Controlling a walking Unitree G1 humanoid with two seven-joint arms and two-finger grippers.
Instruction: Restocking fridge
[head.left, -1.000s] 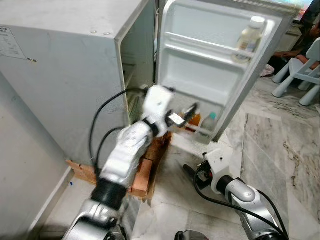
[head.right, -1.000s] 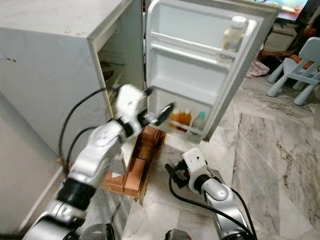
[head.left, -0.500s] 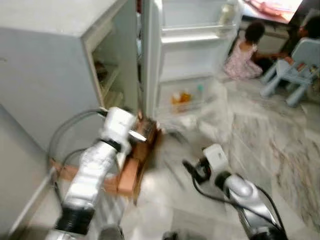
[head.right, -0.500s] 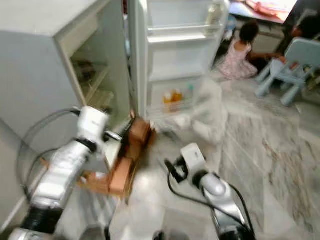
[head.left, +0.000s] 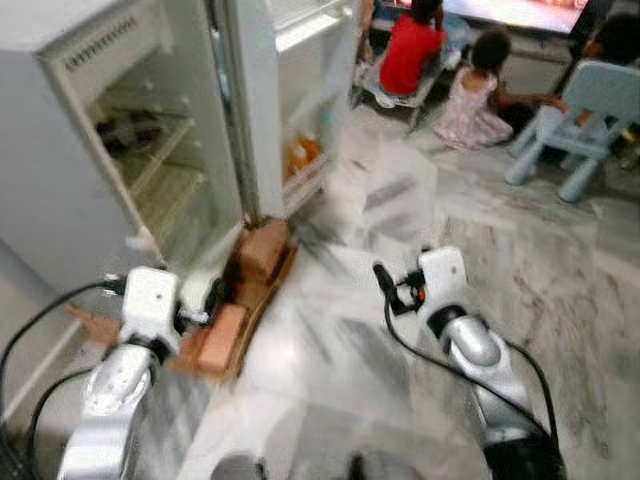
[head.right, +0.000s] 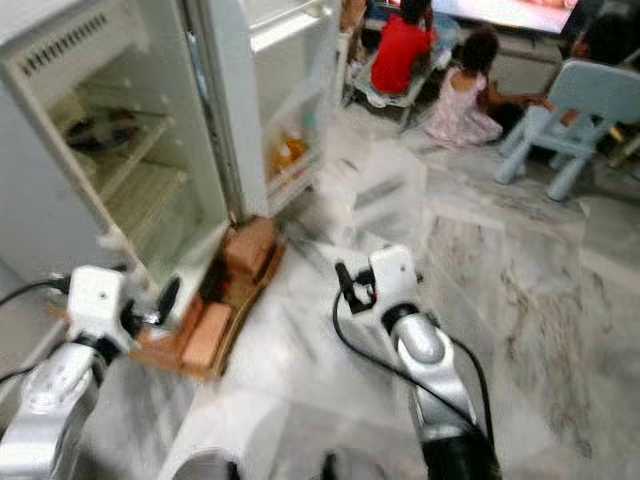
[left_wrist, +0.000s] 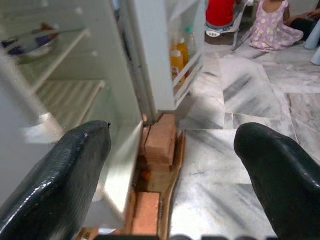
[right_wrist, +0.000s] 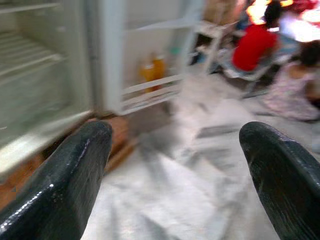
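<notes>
A small white fridge (head.left: 60, 190) stands open at the left, its door (head.left: 300, 80) swung wide. Wire shelves (left_wrist: 65, 95) inside carry a dark dish (left_wrist: 30, 45) on the upper one. Orange bottles (left_wrist: 176, 55) stand in the door's lower rack. My left gripper (left_wrist: 170, 165) hangs low beside the fridge's base, open, with nothing between its fingers. My right gripper (right_wrist: 175, 175) is open too, low over the marble floor in front of the door, and holds nothing.
The fridge rests on bricks (head.left: 262, 250) laid on a wooden board. Beyond the door a person in red (head.left: 410, 45) sits on a low chair and a child in a pink dress (head.left: 475, 95) sits on the floor beside a pale blue chair (head.left: 580, 110). Grey marble floor (head.left: 560, 260) spreads to the right.
The whole picture has swung, so the fridge's inside now faces me. My left arm has dropped from near the door's rack down to the fridge's base. The right arm stays low.
</notes>
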